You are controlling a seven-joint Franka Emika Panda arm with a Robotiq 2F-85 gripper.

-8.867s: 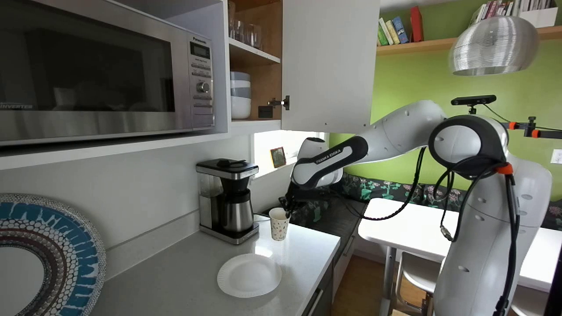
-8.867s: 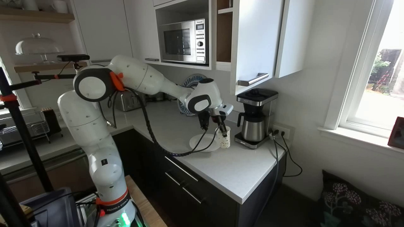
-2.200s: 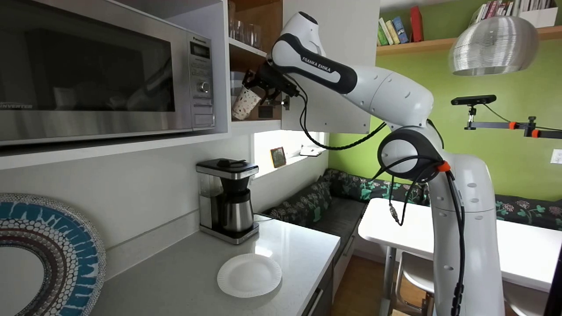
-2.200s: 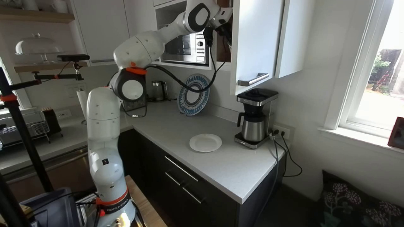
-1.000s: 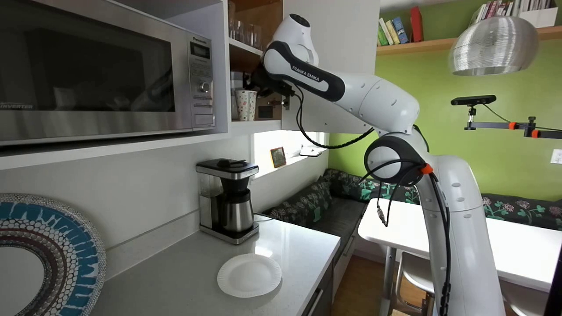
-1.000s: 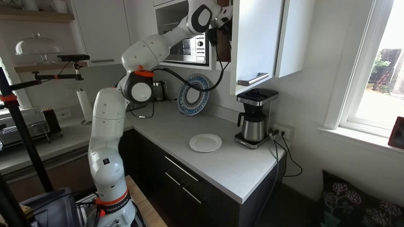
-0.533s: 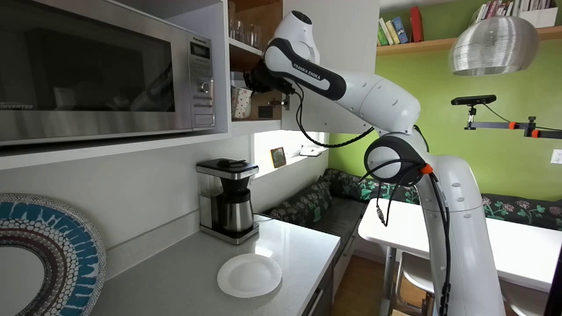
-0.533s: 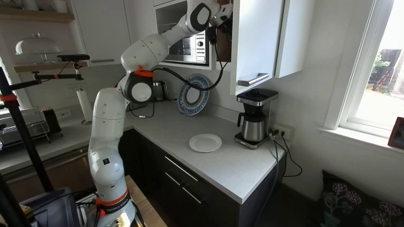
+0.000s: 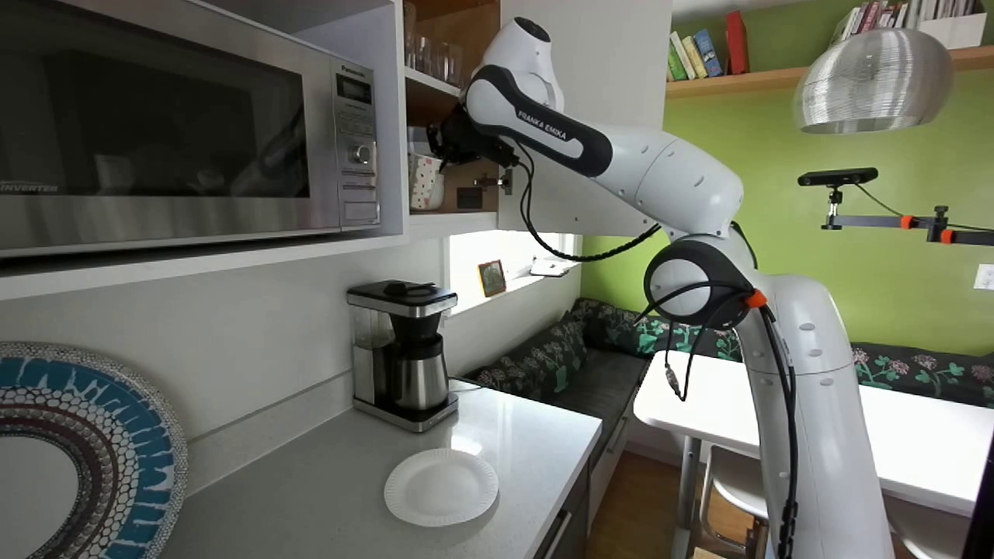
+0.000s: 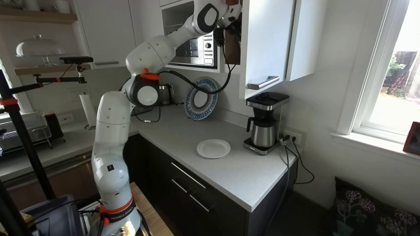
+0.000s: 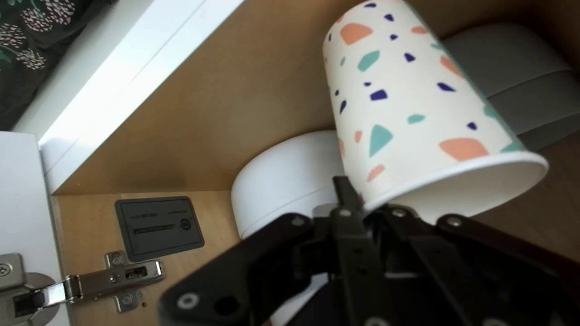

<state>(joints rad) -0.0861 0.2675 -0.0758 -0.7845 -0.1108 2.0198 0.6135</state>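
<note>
A white paper cup with coloured flecks is inside the open cabinet. My gripper is shut on its rim: a finger lies against the outside wall, while the far one is hidden by the cup. In an exterior view the cup leans slightly below the dark gripper. Whether its base touches the shelf I cannot tell. Close beside it in the wrist view are a white bowl and grey stacked bowls. The cabinet door hides the fingers in an exterior view.
The open cabinet door stands right beside my arm, and its metal hinge juts inward. Glasses fill the shelf above. A microwave adjoins the cabinet. Below are a coffee maker and a white paper plate on the counter.
Earlier the cup stood on the counter beside the plate, then was lifted tilted into the cabinet. Over the last second it has shifted left, against the bowls, and leans a little.
</note>
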